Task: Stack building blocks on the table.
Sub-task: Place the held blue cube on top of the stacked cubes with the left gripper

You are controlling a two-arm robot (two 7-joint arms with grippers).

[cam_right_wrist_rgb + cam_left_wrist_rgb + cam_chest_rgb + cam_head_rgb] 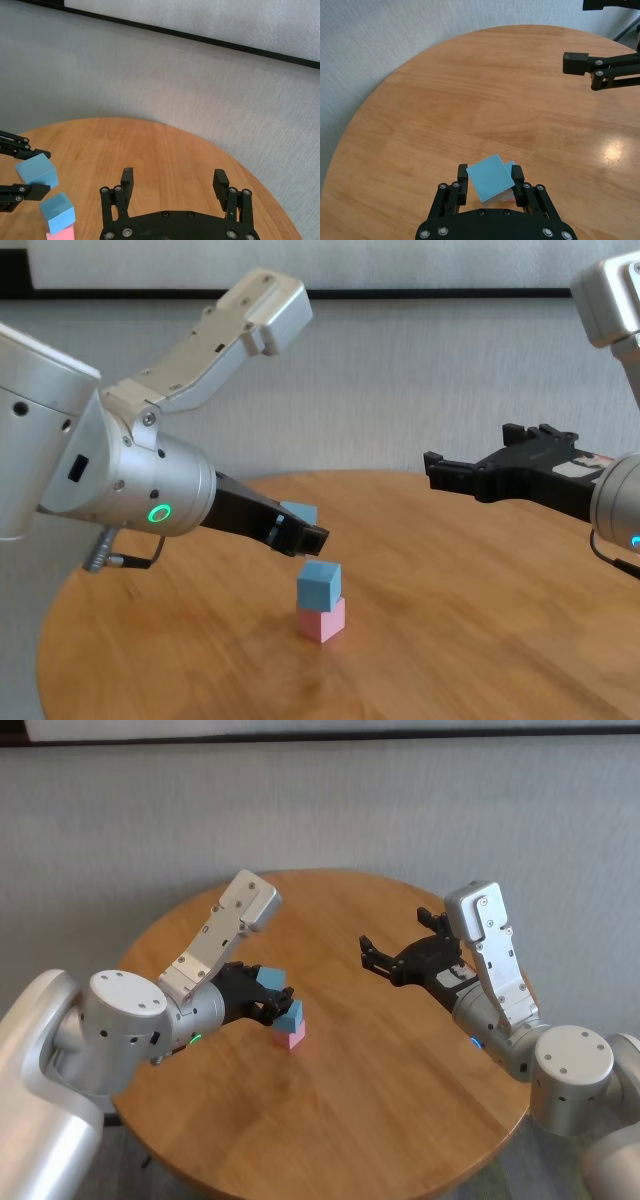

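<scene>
The left gripper holds a light blue block by two opposite corner edges, just above the blue block sitting on the pink block mid-worktop. The blocks look light, rigid and matte, easy to nudge. The right gripper hovers wide open, well apart; edges are far.

Left claw clamped, right claw agape

Pink cube on round wooden table, blue cube stacked atop, second blue cube held tilted above.
</scene>
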